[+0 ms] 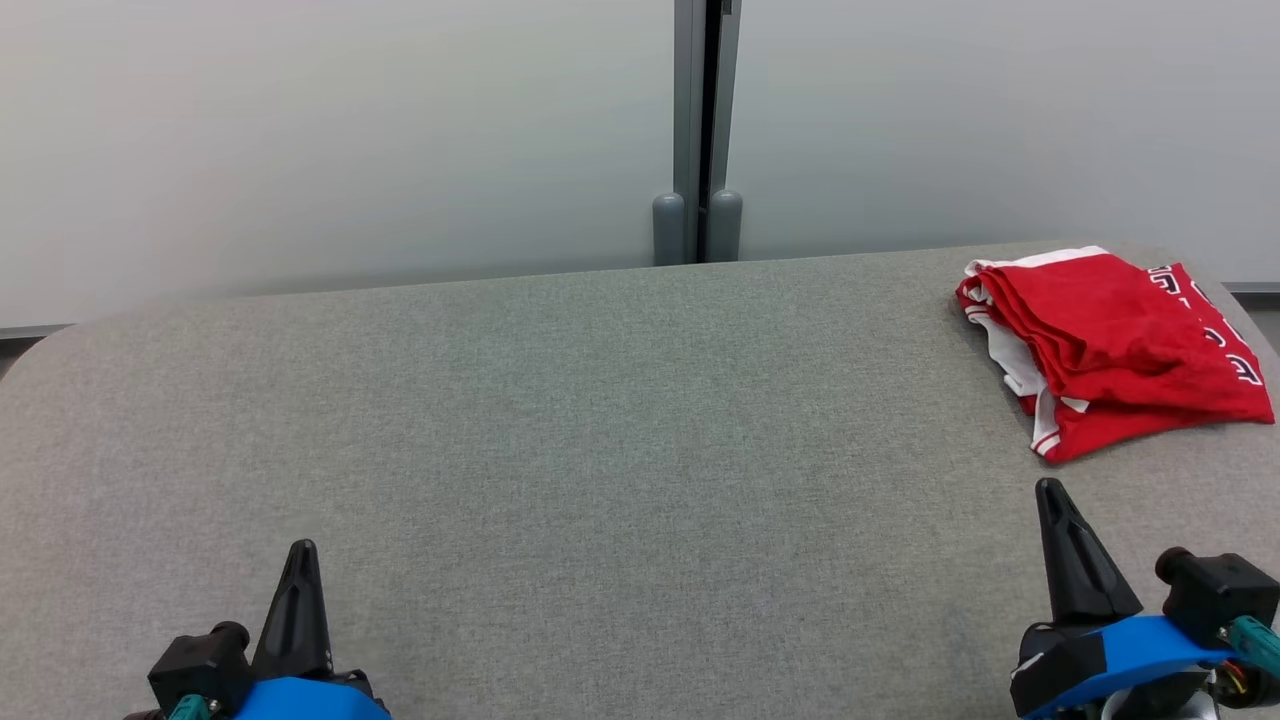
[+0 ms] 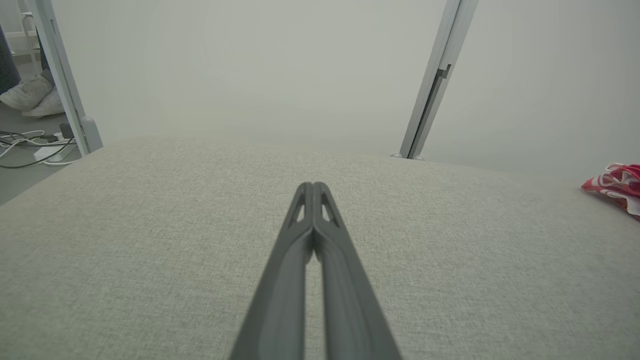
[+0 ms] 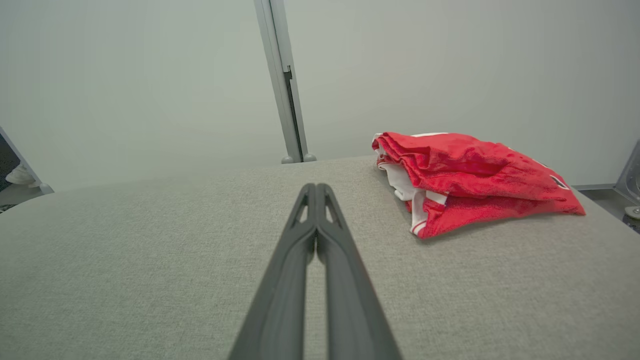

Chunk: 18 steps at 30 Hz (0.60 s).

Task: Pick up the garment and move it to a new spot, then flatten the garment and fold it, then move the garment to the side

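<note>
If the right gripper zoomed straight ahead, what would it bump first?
Likely not the red garment, which lies just right of its line. The shut right gripper points over the grey table toward the pale wall; it may skim the table first, depth is unclear.

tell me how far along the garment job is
Looks done: the garment lies folded at the far right corner of the table. Nothing in hand: the left tool and right tool are shut, empty, apart from it. Nothing seems left.
</note>
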Available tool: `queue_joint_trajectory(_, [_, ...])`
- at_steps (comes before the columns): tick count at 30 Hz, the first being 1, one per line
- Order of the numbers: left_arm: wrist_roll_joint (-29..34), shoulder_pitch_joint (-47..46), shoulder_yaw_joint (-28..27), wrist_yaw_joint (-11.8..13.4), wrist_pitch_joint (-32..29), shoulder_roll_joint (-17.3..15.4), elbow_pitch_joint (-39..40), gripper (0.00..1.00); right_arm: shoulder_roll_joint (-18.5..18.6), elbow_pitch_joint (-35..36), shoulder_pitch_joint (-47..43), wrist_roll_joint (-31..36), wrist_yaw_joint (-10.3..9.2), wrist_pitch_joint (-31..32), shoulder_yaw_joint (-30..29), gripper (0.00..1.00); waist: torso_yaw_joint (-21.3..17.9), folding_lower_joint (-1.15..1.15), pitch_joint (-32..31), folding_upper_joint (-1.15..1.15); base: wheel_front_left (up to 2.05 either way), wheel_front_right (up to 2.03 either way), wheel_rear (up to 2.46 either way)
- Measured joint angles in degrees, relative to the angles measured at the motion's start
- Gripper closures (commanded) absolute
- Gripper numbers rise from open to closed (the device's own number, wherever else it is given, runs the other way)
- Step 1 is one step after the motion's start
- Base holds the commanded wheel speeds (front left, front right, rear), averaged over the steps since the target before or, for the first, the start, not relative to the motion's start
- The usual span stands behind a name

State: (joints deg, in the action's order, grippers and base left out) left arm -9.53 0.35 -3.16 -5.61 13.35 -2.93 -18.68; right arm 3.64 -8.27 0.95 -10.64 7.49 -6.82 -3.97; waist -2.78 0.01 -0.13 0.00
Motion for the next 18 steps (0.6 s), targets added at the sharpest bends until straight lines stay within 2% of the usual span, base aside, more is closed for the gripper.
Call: queue_joint_trajectory(18, [-19.34,-0.57,-0.36,-0.34,-4.36,0.00,1.02,1.00,-0.12,-1.20,0.26,-19.00,0.00,3.04,-0.40,1.00,0.42,0.00,0.05,0.00,0.00,0.00,0.00])
